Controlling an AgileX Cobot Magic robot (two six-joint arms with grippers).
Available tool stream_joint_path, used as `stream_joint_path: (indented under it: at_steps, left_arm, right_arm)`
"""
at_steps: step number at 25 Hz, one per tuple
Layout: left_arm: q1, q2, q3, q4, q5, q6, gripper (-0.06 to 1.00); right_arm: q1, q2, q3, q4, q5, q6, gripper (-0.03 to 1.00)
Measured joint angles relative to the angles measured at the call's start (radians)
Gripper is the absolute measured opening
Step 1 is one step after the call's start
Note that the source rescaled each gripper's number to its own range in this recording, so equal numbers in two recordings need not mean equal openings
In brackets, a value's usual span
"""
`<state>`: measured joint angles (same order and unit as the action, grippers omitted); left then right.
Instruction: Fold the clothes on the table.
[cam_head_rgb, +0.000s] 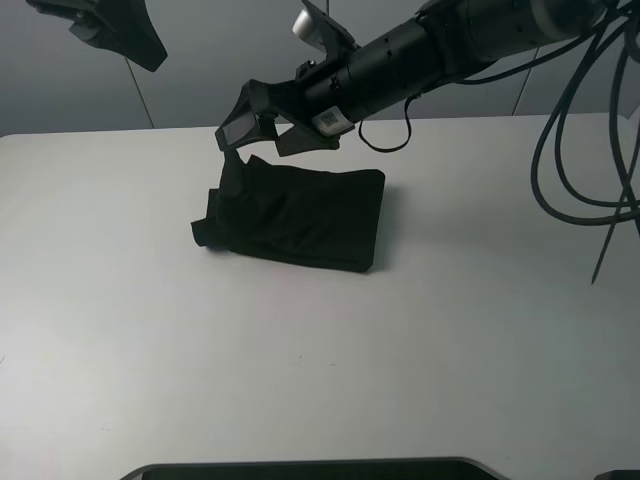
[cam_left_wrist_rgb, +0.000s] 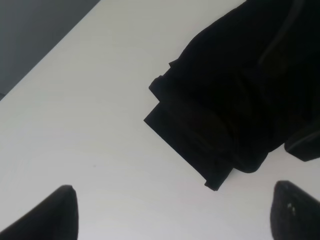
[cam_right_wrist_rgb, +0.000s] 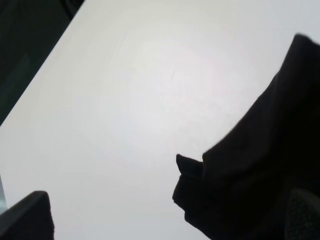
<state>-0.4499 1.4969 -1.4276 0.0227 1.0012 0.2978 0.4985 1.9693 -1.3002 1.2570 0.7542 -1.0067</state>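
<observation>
The clothes (cam_head_rgb: 300, 222), a plain black shirt, lie folded into a compact rectangle on the middle of the white table (cam_head_rgb: 120, 330); no print shows. One corner at the back left of the bundle stands up a little. My right gripper (cam_head_rgb: 262, 135) reaches across from the right and hovers just above that corner, open. In the right wrist view the clothes (cam_right_wrist_rgb: 260, 165) lie beside one finger, and the right gripper (cam_right_wrist_rgb: 167, 215) holds nothing. My left gripper (cam_head_rgb: 140, 50) hangs high at the back left, away from the shirt. The left gripper (cam_left_wrist_rgb: 172, 215) is open above bare table, short of the clothes (cam_left_wrist_rgb: 235, 95).
Black cables (cam_head_rgb: 590, 150) loop down at the right side above the table. A dark rounded edge (cam_head_rgb: 310, 468) runs along the table's front. Grey wall panels (cam_head_rgb: 200, 60) stand behind the table.
</observation>
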Motion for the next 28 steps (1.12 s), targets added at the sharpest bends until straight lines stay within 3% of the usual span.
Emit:
stream_joint_path:
  at_steps: [2, 5, 7, 10, 12, 20, 28]
  left_arm:
    - [0.0, 0.0, 0.0, 0.0, 0.0, -0.005, 1.0]
    - [0.0, 0.002, 0.0, -0.023, 0.0, -0.007, 1.0]
    - [0.0, 0.012, 0.0, -0.052, 0.0, -0.005, 1.0]
    - [0.0, 0.056, 0.0, -0.096, -0.004, 0.02, 1.0]
    - [0.0, 0.096, 0.0, -0.135, -0.012, 0.049, 1.0]
    - [0.0, 0.258, 0.0, -0.433, -0.062, 0.286, 1.0]
    - [0.0, 0.418, 0.0, -0.465, -0.106, 0.325, 1.0]
  right_arm:
    - [0.0, -0.034, 0.0, -0.1, -0.035, 0.06, 1.0]
    - [0.0, -0.048, 0.0, -0.35, -0.08, 0.235, 0.96]
    - [0.0, -0.048, 0.0, -0.5, -0.088, 0.362, 0.75]
    - [0.0, -0.048, 0.0, -0.665, -0.079, 0.455, 0.15]
    - [0.0, -0.048, 0.0, -0.726, -0.075, 0.473, 0.03]
    - [0.0, 0.009, 0.0, -0.776, -0.073, 0.491, 0.0]
    - [0.0, 0.16, 0.0, -0.777, -0.092, 0.491, 0.0]
